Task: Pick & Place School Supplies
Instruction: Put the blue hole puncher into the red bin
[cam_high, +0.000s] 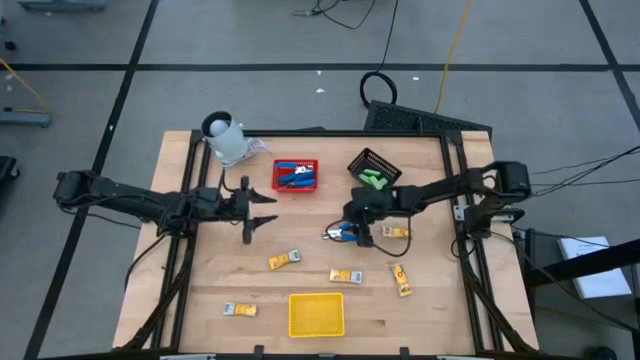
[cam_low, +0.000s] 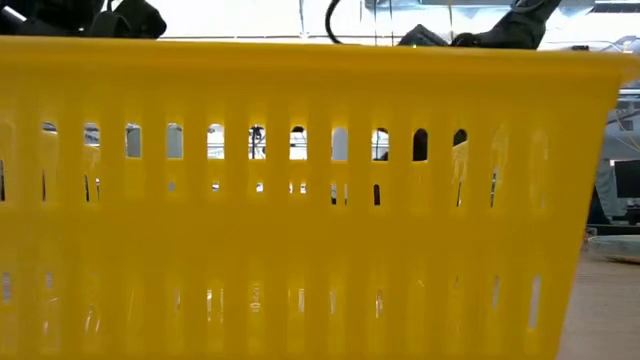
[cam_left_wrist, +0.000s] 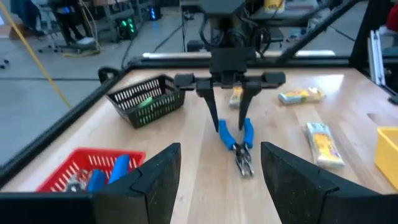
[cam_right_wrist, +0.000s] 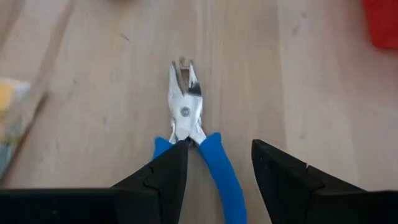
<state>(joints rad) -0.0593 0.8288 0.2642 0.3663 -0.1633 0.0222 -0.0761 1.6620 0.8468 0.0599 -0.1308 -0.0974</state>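
Pliers (cam_right_wrist: 189, 134) with blue handles lie flat on the wooden surface (cam_high: 200, 280), near its middle, metal nose pointing away from the right arm. The right claw (cam_right_wrist: 214, 168) stands directly over the handles with its fingers (cam_left_wrist: 209, 112) spread, one over the handles and the other outside them; it is released and grips nothing, and the pliers rest on the surface. In the high view the same claw (cam_high: 352, 228) sits just in front of the black mesh basket (cam_high: 373, 166), which holds bright green blocks (cam_high: 373, 179). The red basket (cam_high: 295, 176) stands to the left of the black one and contains further blue-handled tools (cam_high: 296, 179). Five yellow-orange packets lie loose on the surface: one (cam_high: 395, 231) just beside the right claw, one (cam_high: 402, 279) nearer the right edge, two (cam_high: 285, 260) (cam_high: 346, 275) toward the middle front, and one (cam_high: 240, 309) at front left. The yellow tray (cam_high: 316, 314) rests at the front edge; its slotted wall (cam_low: 300, 230) fills the low view. The left claw (cam_high: 262, 209) hovers at mid-left with fingers parted, released and empty, well apart from the pliers. A white container (cam_high: 226, 139) stands at the rear left corner.
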